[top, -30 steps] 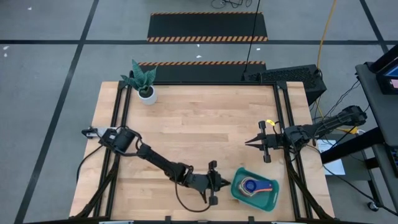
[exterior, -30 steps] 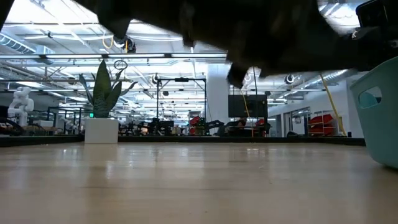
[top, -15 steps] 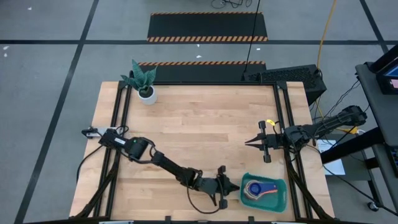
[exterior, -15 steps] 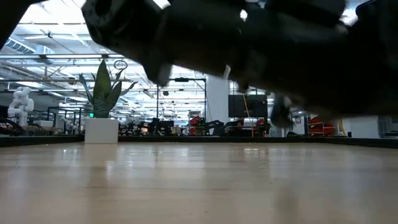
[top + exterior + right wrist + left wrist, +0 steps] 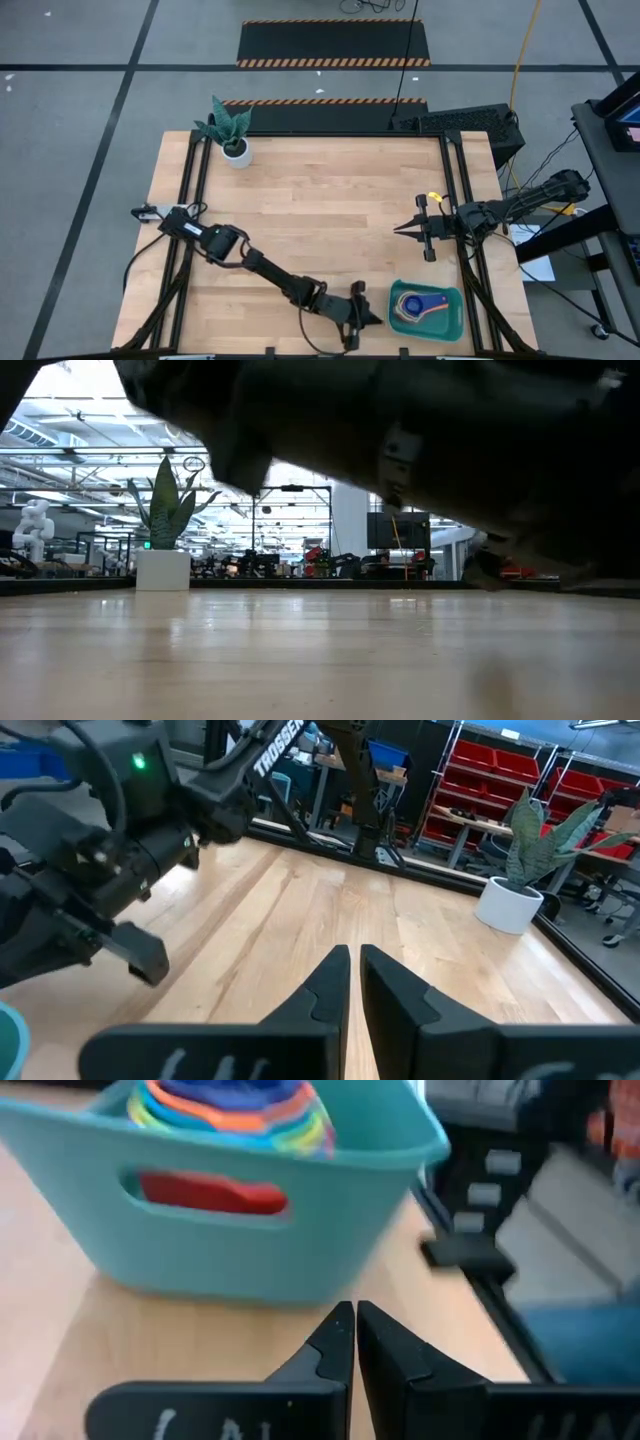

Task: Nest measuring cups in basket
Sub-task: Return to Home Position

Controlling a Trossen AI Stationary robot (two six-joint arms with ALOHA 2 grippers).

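With the nested measuring cups (image 5: 235,1108) already sitting inside the teal basket (image 5: 250,1245), the job looks complete, and the step in hand appears to be the withdrawal to rest. Directly ahead of the left jaws, which are clenched on nothing, the basket stands on the desk (image 5: 320,190), its near wall just off their tips; whether they touch it cannot be told. Well away from the basket, the right jaws are likewise pressed together and empty, pointing across the desk. Next, the left arm (image 5: 280,280) probably needs to pull straight back and lift clear of that wall, so the basket is not nudged.
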